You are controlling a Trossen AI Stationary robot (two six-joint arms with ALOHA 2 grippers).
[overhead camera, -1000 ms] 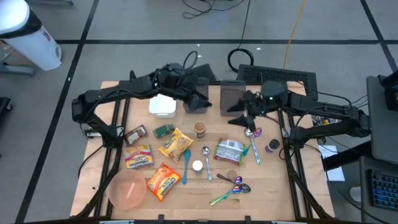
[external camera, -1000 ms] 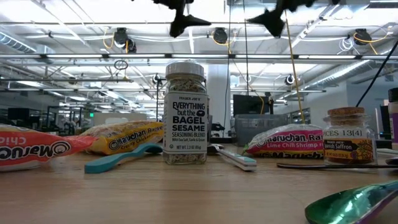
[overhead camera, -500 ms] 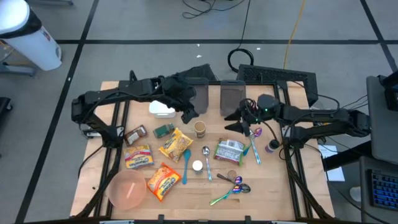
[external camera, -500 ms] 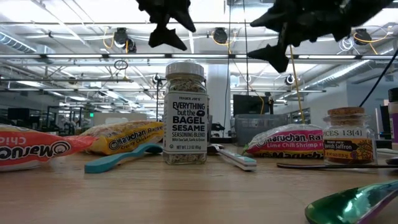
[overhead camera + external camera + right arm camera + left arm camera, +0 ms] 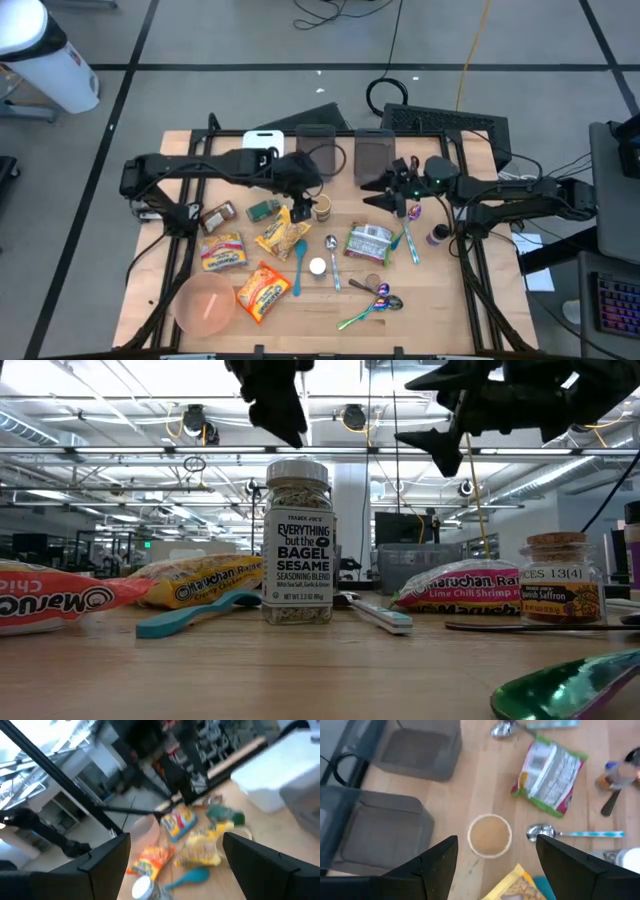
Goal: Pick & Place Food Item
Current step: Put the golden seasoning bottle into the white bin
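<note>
Several food items lie on the wooden table (image 5: 440,300): three ramen packs (image 5: 281,232), (image 5: 222,250), (image 5: 263,290), a green pouch (image 5: 368,243), a bagel-sesame seasoning jar (image 5: 297,540) and a small round jar with a tan top (image 5: 322,207). My left gripper (image 5: 303,208) hangs open above the table, slanting down, just left of that small jar (image 5: 490,835), which shows between its fingers, farther on. My right gripper (image 5: 380,196) is open and level in the air, right of the jar, above the table's far middle, holding nothing.
Two grey bins (image 5: 315,150), (image 5: 375,155) and a white container (image 5: 262,143) stand along the far edge. A pink bowl (image 5: 205,303) sits near the front left. Spoons (image 5: 333,260), (image 5: 370,305), a teal utensil (image 5: 299,265) and small spice jars (image 5: 438,235) lie scattered in the middle and right.
My left gripper has come from beside the far bins toward the table's near edge and down, rolling and tipping its fingers downward, to just left of the small tan-topped jar. My right gripper has sunk lower and levelled out. No object has moved.
</note>
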